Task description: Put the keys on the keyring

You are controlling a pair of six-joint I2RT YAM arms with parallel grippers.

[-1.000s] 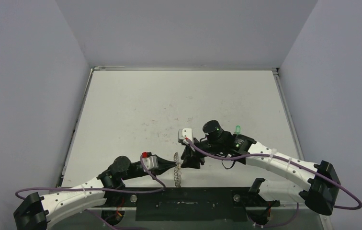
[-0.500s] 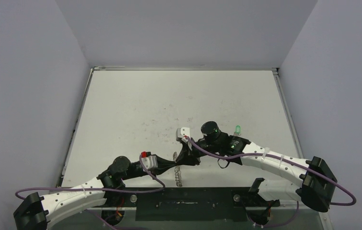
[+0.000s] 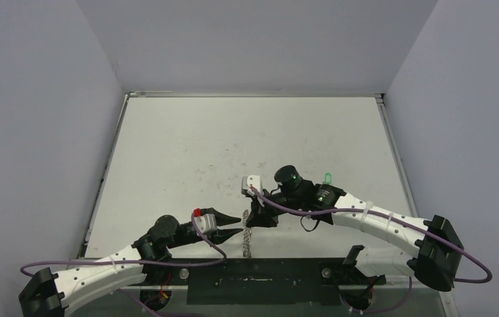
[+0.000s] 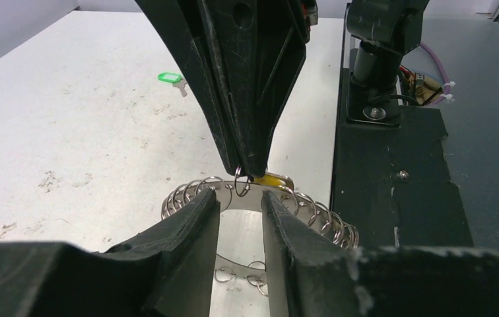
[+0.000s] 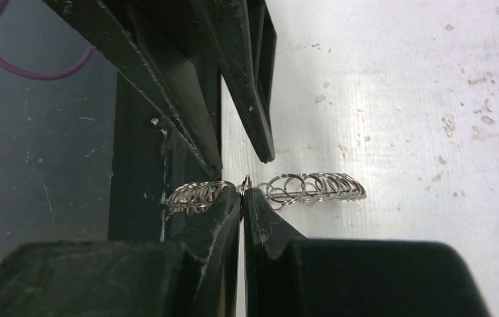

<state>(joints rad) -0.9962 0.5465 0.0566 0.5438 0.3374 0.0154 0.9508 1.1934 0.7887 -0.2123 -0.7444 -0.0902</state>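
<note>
The keyring (image 4: 184, 193), a flat silvery ring fringed with wire loops, hangs above the table's near edge (image 3: 247, 241) between the two arms. My left gripper (image 4: 240, 198) is open, its jaws either side of the ring's rim without pinching it. From the far side my right gripper (image 5: 242, 191) comes down shut on one small wire loop (image 4: 238, 181) of the keyring (image 5: 313, 186). The yellow key (image 4: 272, 179) shows just behind those fingertips, against the rim. The green key (image 4: 167, 77) lies alone on the table (image 3: 327, 177), behind the right arm.
A black base plate (image 4: 392, 198) with the arm mounts runs along the near edge below the keyring. The white tabletop (image 3: 233, 139) is scuffed, with grey walls on three sides. A purple cable (image 3: 299, 211) loops off the right arm.
My left gripper has opened and let go of the keyring. The right gripper has closed onto a wire loop and shifted slightly left.
</note>
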